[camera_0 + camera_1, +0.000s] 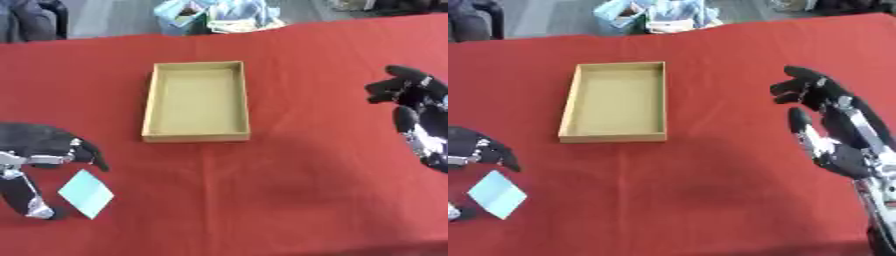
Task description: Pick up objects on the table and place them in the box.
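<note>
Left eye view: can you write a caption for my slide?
Left hand reaches around a light blue card on the red table; the box sits empty, right hand idle.

The robot's right hand is mostly black, with fat round fingers and a long black thumb, and shiny silver and white bits show on the back of it and down by the wrist where the parts join. The left hand is black too, with a smooth dark rounded top like a shell, and silver metal pieces sit at the finger joints and run along the thumb. Both hands look like they are made of hard pieces fitted together, dark on the outside with bright metal peeking through.
</note>
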Controlling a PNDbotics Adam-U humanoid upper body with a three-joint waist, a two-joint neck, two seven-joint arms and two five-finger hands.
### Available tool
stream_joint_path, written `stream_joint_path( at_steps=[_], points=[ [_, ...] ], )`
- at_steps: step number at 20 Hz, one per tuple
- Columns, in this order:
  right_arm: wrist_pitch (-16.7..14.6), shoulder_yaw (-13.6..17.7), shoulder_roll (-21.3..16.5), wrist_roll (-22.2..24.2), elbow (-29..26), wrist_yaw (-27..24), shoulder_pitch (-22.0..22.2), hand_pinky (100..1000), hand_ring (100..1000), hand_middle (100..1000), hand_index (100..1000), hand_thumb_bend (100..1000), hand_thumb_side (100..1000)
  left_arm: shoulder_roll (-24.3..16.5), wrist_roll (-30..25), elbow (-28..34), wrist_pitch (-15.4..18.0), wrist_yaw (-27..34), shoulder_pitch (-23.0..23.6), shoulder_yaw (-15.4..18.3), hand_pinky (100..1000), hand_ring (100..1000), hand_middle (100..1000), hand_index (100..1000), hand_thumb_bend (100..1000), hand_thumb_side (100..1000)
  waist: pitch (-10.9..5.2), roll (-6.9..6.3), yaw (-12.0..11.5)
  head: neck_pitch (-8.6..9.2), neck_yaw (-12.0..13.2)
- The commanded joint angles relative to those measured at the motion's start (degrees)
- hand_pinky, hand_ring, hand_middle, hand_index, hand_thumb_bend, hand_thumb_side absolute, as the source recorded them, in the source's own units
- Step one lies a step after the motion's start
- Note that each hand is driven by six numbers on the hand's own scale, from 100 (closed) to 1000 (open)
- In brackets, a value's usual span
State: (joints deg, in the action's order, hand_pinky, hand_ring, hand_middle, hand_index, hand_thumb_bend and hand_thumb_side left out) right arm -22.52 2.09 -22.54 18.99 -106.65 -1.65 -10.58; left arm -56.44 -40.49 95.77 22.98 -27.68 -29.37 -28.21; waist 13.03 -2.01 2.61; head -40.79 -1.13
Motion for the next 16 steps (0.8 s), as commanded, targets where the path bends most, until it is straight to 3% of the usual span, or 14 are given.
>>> stream_joint_path(
  at_steps=[1,5,11,16],
  points=[
    [0.0,0.3,-1.4,0.0,-0.4,-0.1,-0.4,735,811,688,931,100,550,-0.7,-11.5,0.0,11.1,0.5,-1.2,1.2,742,682,619,763,229,100,-0.77,0.03,0.1,0.12,0.1],
    [0.0,0.4,-1.3,-0.1,-0.4,-0.1,-0.4,735,811,687,931,100,550,-0.3,-11.5,0.1,9.5,4.1,-2.0,2.2,703,605,526,686,120,100,-0.84,0.00,0.0,0.14,0.0],
    [0.1,0.4,-1.3,-0.1,-0.3,-0.1,-0.2,735,810,687,931,100,550,1.8,-10.6,2.1,6.3,8.2,-8.0,6.5,710,610,526,687,175,100,-1.09,0.04,-0.2,0.05,-0.2],
    [0.1,0.3,-1.1,0.0,-0.3,-0.3,-0.2,735,810,687,931,100,551,9.3,-8.6,-3.9,5.3,4.0,-16.2,6.4,713,616,530,690,189,100,-1.21,0.18,-0.1,-0.01,-0.3]
  ],
)
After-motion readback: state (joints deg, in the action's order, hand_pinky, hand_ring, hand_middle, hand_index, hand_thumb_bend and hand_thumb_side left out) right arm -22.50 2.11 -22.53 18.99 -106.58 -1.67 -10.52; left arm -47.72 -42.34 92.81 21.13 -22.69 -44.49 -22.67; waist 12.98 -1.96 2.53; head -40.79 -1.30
